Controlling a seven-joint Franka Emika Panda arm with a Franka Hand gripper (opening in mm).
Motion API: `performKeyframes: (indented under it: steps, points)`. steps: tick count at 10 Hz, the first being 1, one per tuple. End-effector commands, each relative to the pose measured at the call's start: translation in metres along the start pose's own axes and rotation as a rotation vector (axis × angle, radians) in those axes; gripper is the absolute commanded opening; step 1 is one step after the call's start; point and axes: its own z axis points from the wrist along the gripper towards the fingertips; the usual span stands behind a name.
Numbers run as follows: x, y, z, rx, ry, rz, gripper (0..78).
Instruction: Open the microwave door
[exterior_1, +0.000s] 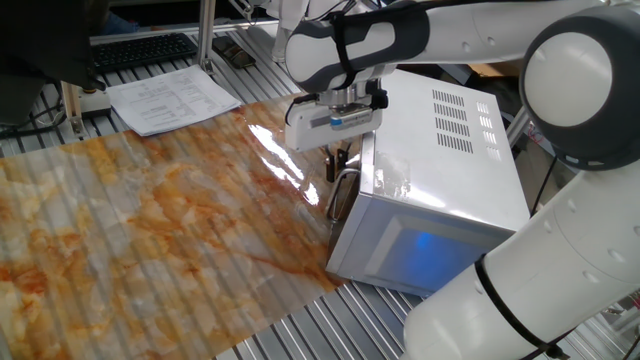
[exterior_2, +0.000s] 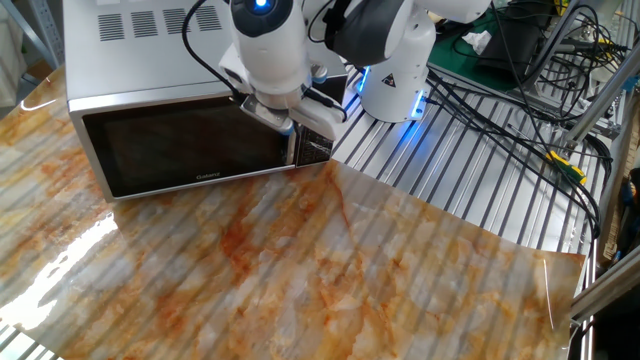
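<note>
The white microwave (exterior_1: 440, 140) stands at the right of the mat, with vent slots on top and a blue-glowing side panel (exterior_1: 425, 250). In the other fixed view its mirror-like door (exterior_2: 180, 145) faces the mat and looks shut. The curved silver handle (exterior_1: 340, 195) runs along the door's edge. My gripper (exterior_1: 339, 163) hangs over the handle's upper end, its dark fingers (exterior_1: 332, 168) close together around the bar. In the other fixed view my gripper (exterior_2: 288, 127) sits at the door's right edge and the hand hides the fingertips.
An orange marbled mat (exterior_1: 150, 230) covers the table in front of the door. Papers (exterior_1: 170, 98) and a keyboard (exterior_1: 140, 50) lie at the back. The robot base (exterior_2: 395, 75) and cables (exterior_2: 520, 90) are to the right of the microwave.
</note>
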Motion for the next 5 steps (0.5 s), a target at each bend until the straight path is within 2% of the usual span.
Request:
performKeyframes:
  steps: [1,5]
  points:
    - [0.0021,0.0164,0.012,-0.061,0.033,0.022,1.2]
    - [0.0041,0.0245,0.0117,-0.076,0.032,0.047,1.2]
